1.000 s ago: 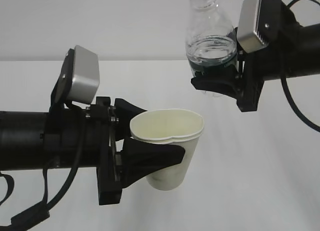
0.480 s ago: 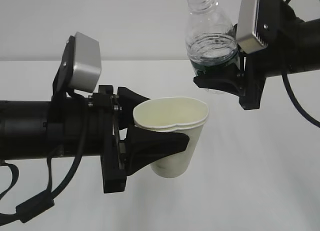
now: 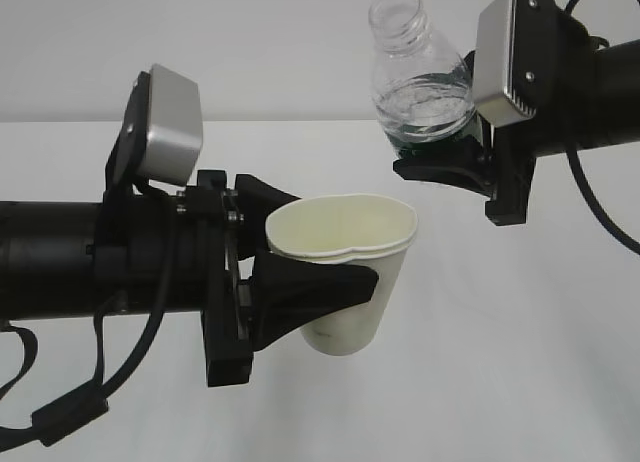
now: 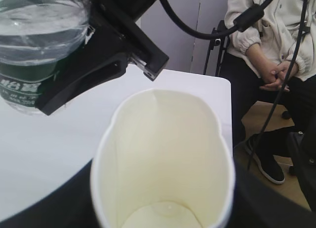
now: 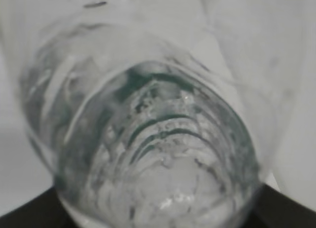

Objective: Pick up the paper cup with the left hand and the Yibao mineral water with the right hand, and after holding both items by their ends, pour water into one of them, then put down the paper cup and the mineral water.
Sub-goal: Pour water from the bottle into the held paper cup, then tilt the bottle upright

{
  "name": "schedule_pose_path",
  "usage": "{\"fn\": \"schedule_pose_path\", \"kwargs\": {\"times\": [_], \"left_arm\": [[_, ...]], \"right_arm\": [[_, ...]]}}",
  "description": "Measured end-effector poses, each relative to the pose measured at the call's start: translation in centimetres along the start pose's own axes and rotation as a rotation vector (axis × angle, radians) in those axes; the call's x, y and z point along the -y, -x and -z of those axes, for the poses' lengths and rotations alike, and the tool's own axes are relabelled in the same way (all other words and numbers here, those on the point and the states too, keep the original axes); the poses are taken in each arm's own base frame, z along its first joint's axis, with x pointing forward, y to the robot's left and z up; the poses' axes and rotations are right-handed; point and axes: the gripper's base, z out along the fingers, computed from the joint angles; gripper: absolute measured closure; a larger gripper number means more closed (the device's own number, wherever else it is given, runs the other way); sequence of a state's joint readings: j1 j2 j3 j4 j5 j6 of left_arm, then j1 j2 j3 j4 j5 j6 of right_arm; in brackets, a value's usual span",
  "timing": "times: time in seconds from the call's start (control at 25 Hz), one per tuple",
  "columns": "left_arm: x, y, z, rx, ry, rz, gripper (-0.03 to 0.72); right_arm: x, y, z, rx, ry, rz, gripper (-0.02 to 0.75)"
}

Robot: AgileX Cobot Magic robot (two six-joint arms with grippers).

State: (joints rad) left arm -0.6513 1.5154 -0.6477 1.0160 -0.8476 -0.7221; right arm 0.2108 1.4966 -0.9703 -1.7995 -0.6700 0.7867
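Note:
The white paper cup [image 3: 352,282] hangs upright above the table, its rim pinched into an oval, with my left gripper [image 3: 325,250] shut on its upper wall. In the left wrist view the paper cup [image 4: 163,154] fills the lower middle, and its cream inside shows. The Yibao mineral water [image 3: 420,87] is up and to the right of the cup, uncapped, leaning slightly left, with water in its lower half. My right gripper [image 3: 440,160] is shut on it at the green label. The bottle [image 5: 153,154] fills the right wrist view and hides the jaws.
The white table [image 3: 520,362] lies below both arms. In the left wrist view a seated person [image 4: 276,50] is beyond the table's far edge, with a chair and cables nearby. Loose black cables [image 3: 60,412] hang under my left arm.
The bottle has tilted a little and its open mouth now shows fully. My left arm with the cup rose a little early on, then stayed still.

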Motion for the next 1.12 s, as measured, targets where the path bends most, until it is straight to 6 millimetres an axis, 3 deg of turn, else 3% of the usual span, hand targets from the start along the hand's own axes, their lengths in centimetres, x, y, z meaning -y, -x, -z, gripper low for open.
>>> {"fn": "schedule_pose_path", "kwargs": {"times": [1.12], "left_arm": [[-0.23,-0.46,-0.33,-0.013,-0.001,-0.012,0.279]], "right_arm": [[0.22,-0.24,0.01,-0.029,-0.022,0.215,0.302]]}}
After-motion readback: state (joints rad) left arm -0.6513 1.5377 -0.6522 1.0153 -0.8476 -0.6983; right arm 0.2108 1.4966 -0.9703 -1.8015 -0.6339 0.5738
